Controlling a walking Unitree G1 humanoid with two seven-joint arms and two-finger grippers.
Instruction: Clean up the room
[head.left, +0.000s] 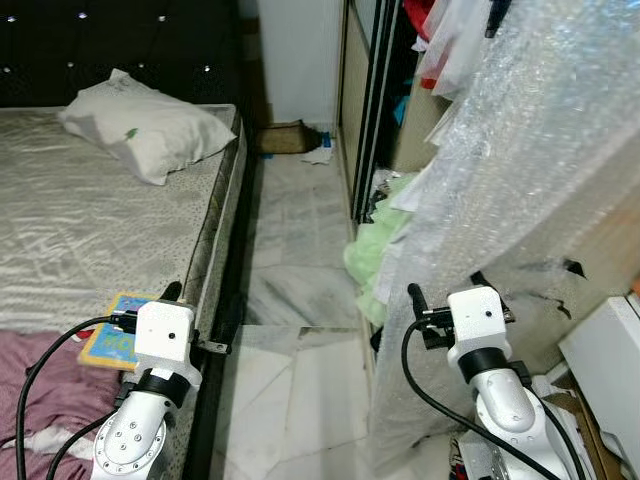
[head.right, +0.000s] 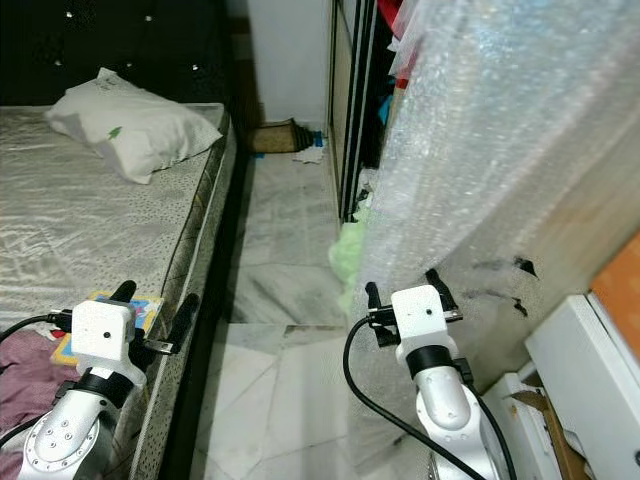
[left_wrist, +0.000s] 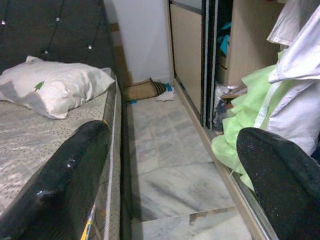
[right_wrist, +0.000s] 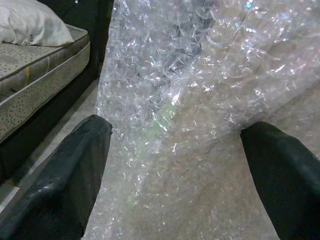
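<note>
While the bed (head.left: 90, 230) fills the left side of the marble aisle, clutter waits opposite it: light-green clothes (head.left: 375, 255) spill from the wardrobe (head.left: 365, 110) beyond the bubble wrap (head.left: 520, 190). Left gripper (head.right: 153, 312) hovers over the bed's edge, right gripper (head.right: 405, 288) beside the wrap, both spread wide and empty; approach the clothes squarely before closing.

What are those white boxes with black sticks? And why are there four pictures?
Those are a robot's two arms. The black sticks are fingers. The left gripper hangs over the edge of the bed, the right gripper faces a big sheet of bubble wrap. Both are open and hold nothing.

Two pictures come from the robot's eyes in its head. The other two come from little cameras on its wrists, peeking between the fingers.

On the bed lie a pillow and a colourful book. Green cloth spills from the wardrobe onto the floor.
</note>
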